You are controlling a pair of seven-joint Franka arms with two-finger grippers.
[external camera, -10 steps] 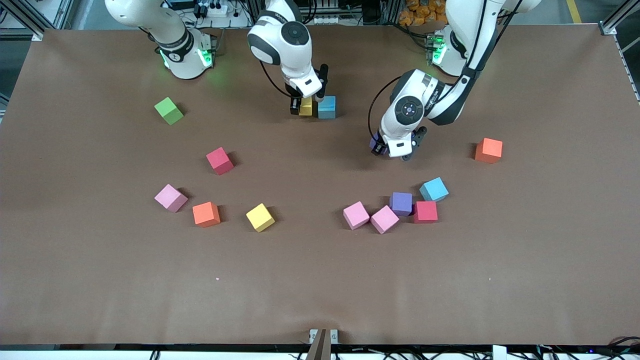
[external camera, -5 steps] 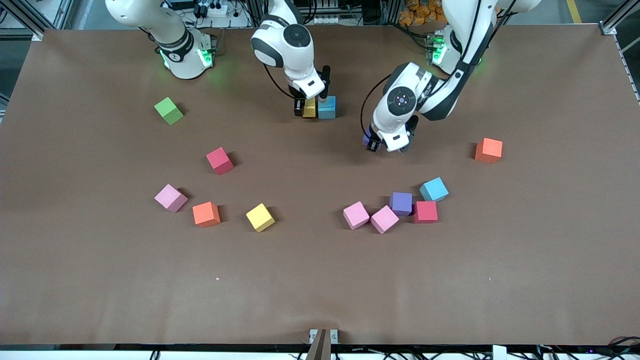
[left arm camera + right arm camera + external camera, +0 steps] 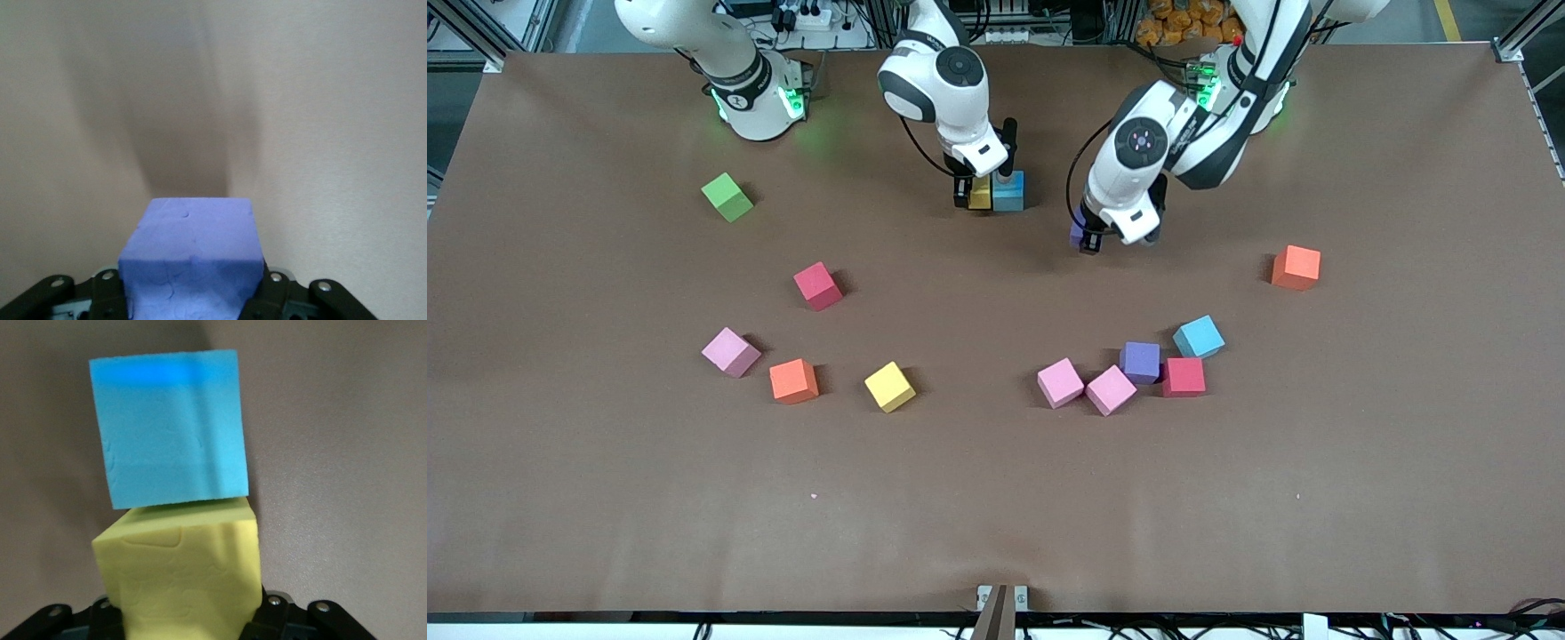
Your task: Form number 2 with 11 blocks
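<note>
- A wide brown counter fills the front view; loose cubes lie scattered over it (all much the same size).
- The right arm reaches down from its base near the counter's top edge; the right gripper has its jaws pinching a yellow block, which sits on the counter touching a light blue block on that block's side toward the right arm's end.
- The left arm bends over the counter middle; the left gripper hangs above bare counter, jaws pinching a purple block, toward the left arm's end from the yellow and blue pair.
- A cluster lies nearer the front camera, below the left gripper in that view: two pink blocks touching, a second purple block, a red block and another light blue block, all close together.
- An orange block sits alone toward the left arm's end.
- Toward the right arm's end: a green cube farthest from the camera; a red block; then a pink block, an orange block and a yellow block in a loose row.
- No digit shape is laid out yet.
</note>
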